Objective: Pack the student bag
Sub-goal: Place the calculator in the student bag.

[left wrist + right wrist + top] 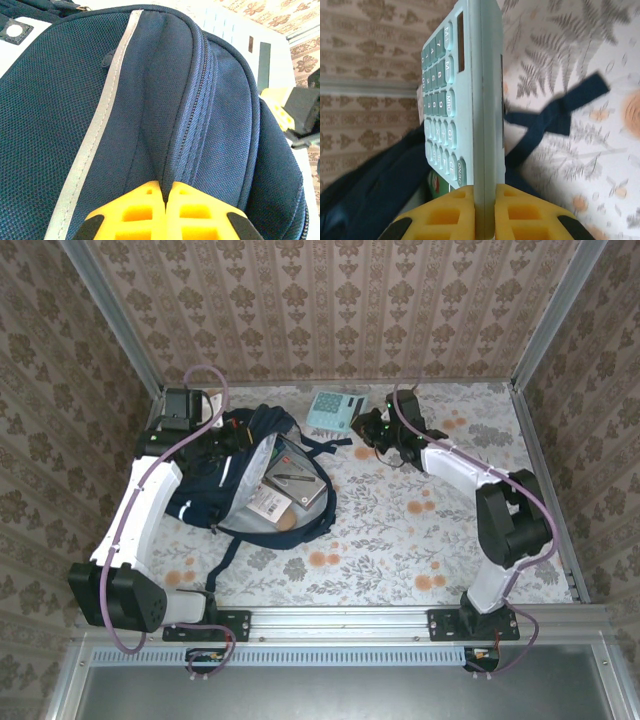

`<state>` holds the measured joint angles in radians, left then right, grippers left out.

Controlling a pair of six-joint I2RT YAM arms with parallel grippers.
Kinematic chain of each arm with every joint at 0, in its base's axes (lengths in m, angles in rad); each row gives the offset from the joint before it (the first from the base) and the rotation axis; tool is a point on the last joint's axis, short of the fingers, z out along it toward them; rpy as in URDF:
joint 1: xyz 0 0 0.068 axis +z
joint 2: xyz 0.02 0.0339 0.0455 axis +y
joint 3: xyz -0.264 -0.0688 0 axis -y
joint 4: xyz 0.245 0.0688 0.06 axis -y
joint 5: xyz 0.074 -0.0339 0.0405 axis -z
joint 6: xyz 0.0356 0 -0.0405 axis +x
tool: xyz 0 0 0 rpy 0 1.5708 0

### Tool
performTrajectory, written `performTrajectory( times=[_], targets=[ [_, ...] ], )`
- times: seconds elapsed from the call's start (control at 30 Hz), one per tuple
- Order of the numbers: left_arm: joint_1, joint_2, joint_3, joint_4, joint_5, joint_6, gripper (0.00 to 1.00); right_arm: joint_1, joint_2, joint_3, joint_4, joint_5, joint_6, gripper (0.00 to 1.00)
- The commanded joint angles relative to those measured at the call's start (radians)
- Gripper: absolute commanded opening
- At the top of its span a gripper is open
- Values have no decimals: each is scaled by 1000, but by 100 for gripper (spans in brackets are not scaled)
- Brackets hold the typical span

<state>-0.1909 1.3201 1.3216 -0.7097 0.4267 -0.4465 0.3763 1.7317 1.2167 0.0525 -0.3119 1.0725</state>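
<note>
The student bag [215, 485], a navy backpack with a white stripe, lies open at the left of the table with books [290, 488] inside it. My left gripper [232, 436] is at the bag's far top. In the left wrist view it [166, 189] is shut on a fold of navy fabric [170, 125] beside the zip. My right gripper [362, 426] is behind the bag, shut on a pale blue calculator [333, 411]. In the right wrist view the calculator [470, 100] stands edge-on between the yellow fingers [485, 200], above the table beyond the bag [365, 190].
A dark bag strap [555, 115] trails over the floral table [420, 520] under the calculator. Patterned walls close in the back and both sides. The right of the table holds only my right arm [500, 510].
</note>
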Motion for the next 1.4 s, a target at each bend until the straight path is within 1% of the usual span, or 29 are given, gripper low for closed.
performTrajectory(
  times=[0.0,0.1,0.2,0.33,0.53,0.7,0.83,1.07,1.27,1.33,1.37],
  targets=[
    [-3,-17,35,99,38,-20,0,56,-94,-48,-24,-22,-26,12],
    [-3,-6,49,99,39,-20,0,124,-136,-98,-20,4,-14,12],
    [-2,5,57,103,43,-21,0,196,-143,-133,10,20,15,12],
    [-4,12,60,104,49,-23,0,278,-114,-166,84,40,70,12],
    [-3,11,57,98,52,-20,0,344,-34,-162,154,60,122,12],
    [-3,10,57,93,52,-16,0,376,-10,-167,167,72,133,11],
    [-2,10,52,98,53,-16,0,380,-6,-185,151,76,109,12],
    [-5,14,44,113,58,-27,0,385,35,-163,119,79,62,14],
    [-6,14,38,116,61,-30,0,410,45,-143,84,81,36,21],
    [-7,16,34,122,65,-35,0,411,48,-143,79,71,29,30],
    [-10,19,34,124,65,-34,0,411,48,-141,71,67,21,31]
  ],
)
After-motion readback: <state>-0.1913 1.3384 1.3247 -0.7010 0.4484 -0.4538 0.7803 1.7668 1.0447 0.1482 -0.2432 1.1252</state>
